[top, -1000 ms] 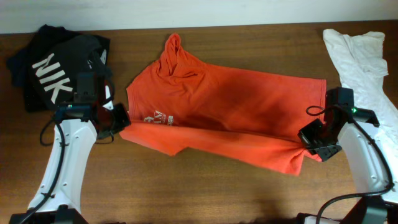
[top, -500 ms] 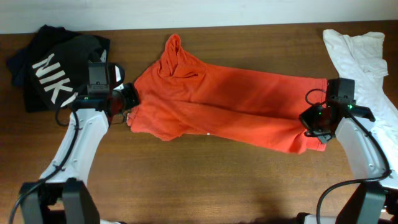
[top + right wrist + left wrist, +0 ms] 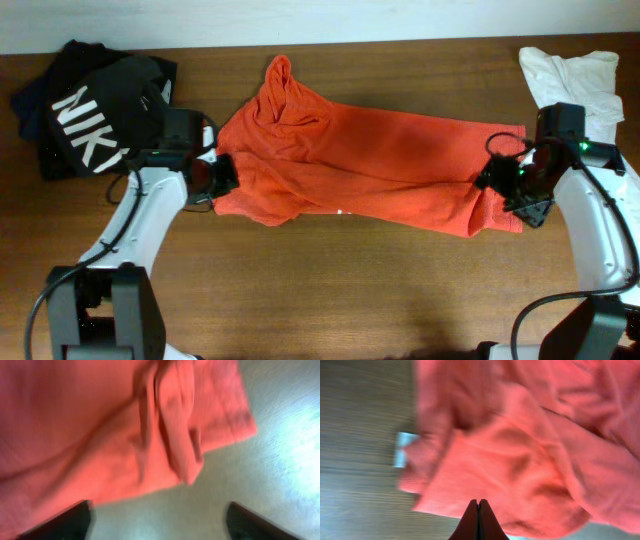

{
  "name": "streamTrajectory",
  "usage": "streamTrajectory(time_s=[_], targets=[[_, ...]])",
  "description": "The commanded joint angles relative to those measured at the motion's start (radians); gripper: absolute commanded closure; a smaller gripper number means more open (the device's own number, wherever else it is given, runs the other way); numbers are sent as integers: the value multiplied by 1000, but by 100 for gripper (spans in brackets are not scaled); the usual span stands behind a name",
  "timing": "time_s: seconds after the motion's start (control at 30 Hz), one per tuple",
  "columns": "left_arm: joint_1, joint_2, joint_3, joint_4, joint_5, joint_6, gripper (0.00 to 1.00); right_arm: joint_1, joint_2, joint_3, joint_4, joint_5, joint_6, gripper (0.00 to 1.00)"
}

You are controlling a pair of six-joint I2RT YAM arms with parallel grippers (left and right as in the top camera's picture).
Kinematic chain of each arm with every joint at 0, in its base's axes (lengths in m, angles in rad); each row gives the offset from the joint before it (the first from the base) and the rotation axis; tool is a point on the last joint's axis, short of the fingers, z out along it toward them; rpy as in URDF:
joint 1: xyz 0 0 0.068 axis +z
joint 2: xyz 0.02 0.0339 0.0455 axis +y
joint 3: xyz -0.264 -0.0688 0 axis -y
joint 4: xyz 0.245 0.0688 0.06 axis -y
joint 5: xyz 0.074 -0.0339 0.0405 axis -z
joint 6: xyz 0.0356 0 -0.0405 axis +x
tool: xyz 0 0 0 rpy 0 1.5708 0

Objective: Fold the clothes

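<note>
Jaws of the left gripper (image 3: pixel 478 519) meet over the red-orange short-sleeved cotton T-shirt (image 3: pixel 370 165); the right gripper (image 3: pixel 159 514) gapes wide, empty, beside its hem. Both arms flank it.

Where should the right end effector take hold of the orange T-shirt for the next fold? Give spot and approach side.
Probably its right hem end, coming from the right. The orange T-shirt lies flat as a long band, its layers stack at that edge over bare table, and the open right end effector sits beside it.
</note>
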Motion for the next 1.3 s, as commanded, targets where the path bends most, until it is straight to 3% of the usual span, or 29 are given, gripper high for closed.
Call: streamTrajectory(time_s=[0.0,0.1,0.2,0.33,0.4,0.6,0.77,0.87,0.93,1.0,1.17,1.23,1.27], targets=[[-82,7,-13,20,34,31,99,44,10,-77,-12,-39,-47,19],[-111,69,-13,72,-8,31,99,51,10,-173,3,16,-9,6],[-109,147,-13,122,-47,31,98,51,10,-233,16,15,-10,1],[-104,233,-13,185,-154,17,98,51,10,-319,111,40,-9,1],[-101,252,-13,183,-229,-45,98,51,10,-355,185,51,-10,1],[-26,270,-13,183,-233,-53,94,51,10,-421,369,71,-10,0],[-5,270,-13,184,-233,-54,93,51,10,-421,401,58,-10,20],[-5,270,-13,187,-237,-53,92,51,10,-421,416,0,-10,22],[-3,270,-13,191,-237,-48,82,51,10,-421,437,-37,-10,27],[-3,270,-13,191,-237,-46,83,51,10,-421,445,-40,-10,30],[-3,270,-13,188,-237,-42,83,51,10,-421,470,-55,11,69],[-3,270,-13,187,-237,-42,83,51,10,-421,474,-55,17,74],[-3,270,-13,187,-237,-42,83,51,10,-421,476,-55,17,83]])
